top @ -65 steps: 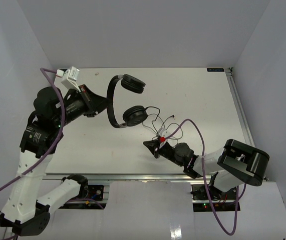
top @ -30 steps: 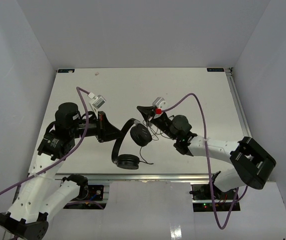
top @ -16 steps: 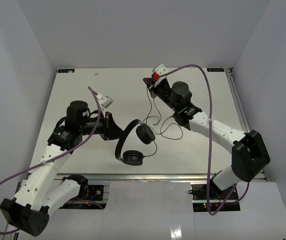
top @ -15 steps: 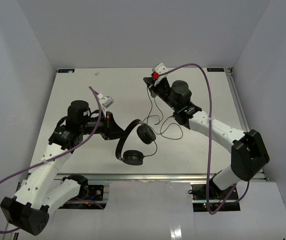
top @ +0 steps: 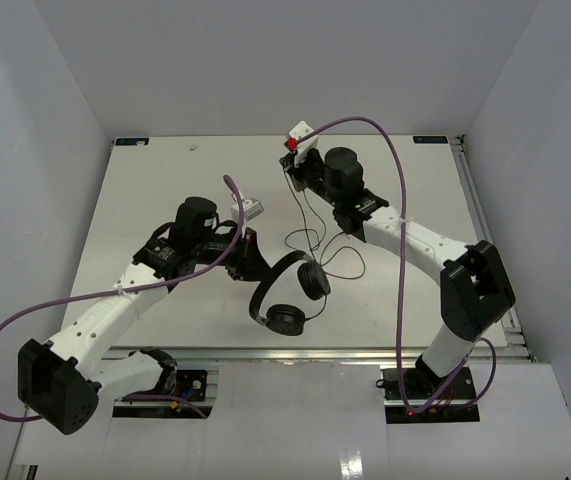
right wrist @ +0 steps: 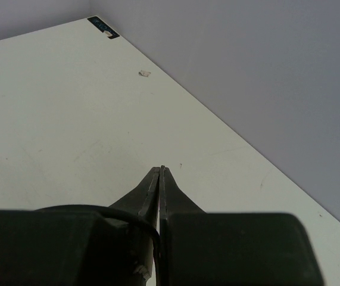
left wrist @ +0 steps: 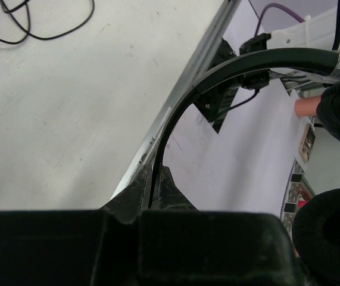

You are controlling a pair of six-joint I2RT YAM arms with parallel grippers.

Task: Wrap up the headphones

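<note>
Top external view showed the left gripper [top: 258, 266] squeezed tight on the thin band of the headphones [top: 287, 319], while the right gripper [top: 291, 172] was pinched closed on their cable [right wrist: 107, 208].

The headphones [top: 285, 320] and cable [top: 305, 235] loops crowd the table's [top: 145, 190] middle; its far-left stretch lies open.

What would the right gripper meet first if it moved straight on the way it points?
Likely the white table ahead of the right gripper, else the grey wall; depth is unclear.
</note>
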